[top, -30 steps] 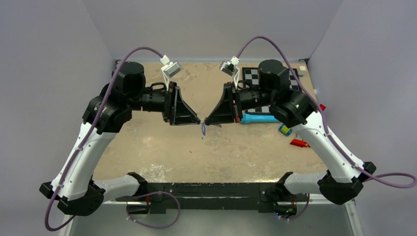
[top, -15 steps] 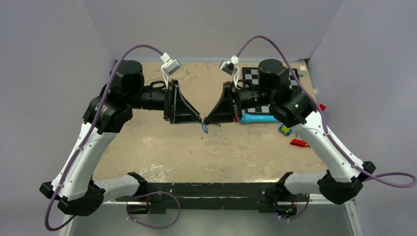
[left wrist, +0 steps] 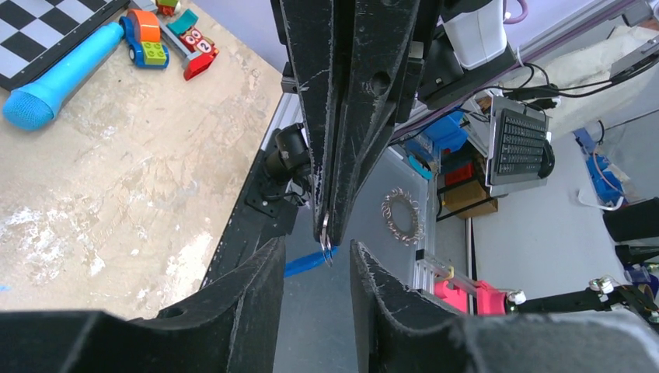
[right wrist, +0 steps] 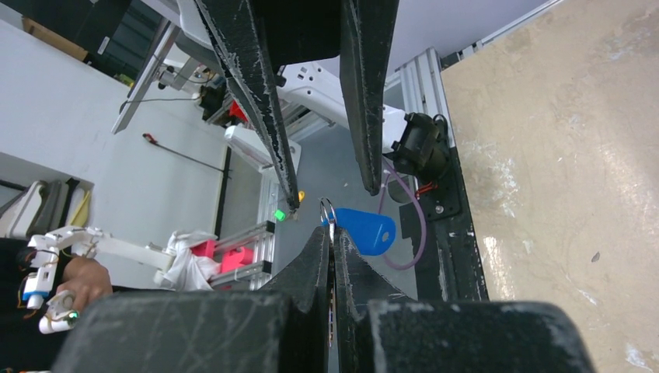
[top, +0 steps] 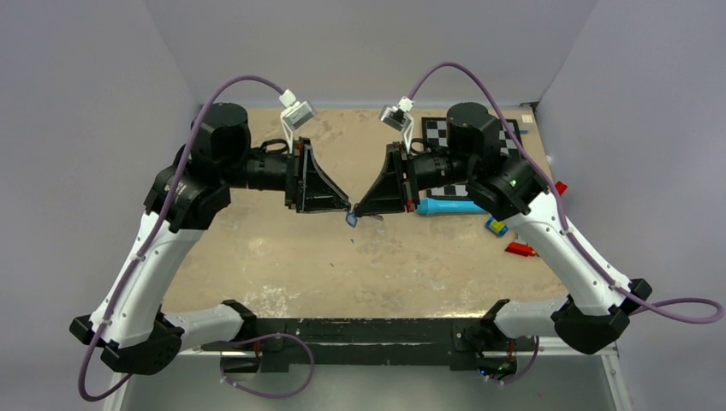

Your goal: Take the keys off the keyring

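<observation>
The right gripper (right wrist: 332,233) is pinched shut on the ring (right wrist: 327,210), holding it in mid-air above the table (top: 282,257) so the blue fob (right wrist: 365,231) hangs free. The left gripper (left wrist: 315,249) faces the ring with its jaws apart, probably ready to pinch a key and work it off.

Bright even overhead light, soft shadows, sharp focus

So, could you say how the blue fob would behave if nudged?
The blue fob would probably swing away, since it dangles from a thin ring pinched by the right gripper. Its smooth plastic looks light and possibly slippery.
</observation>
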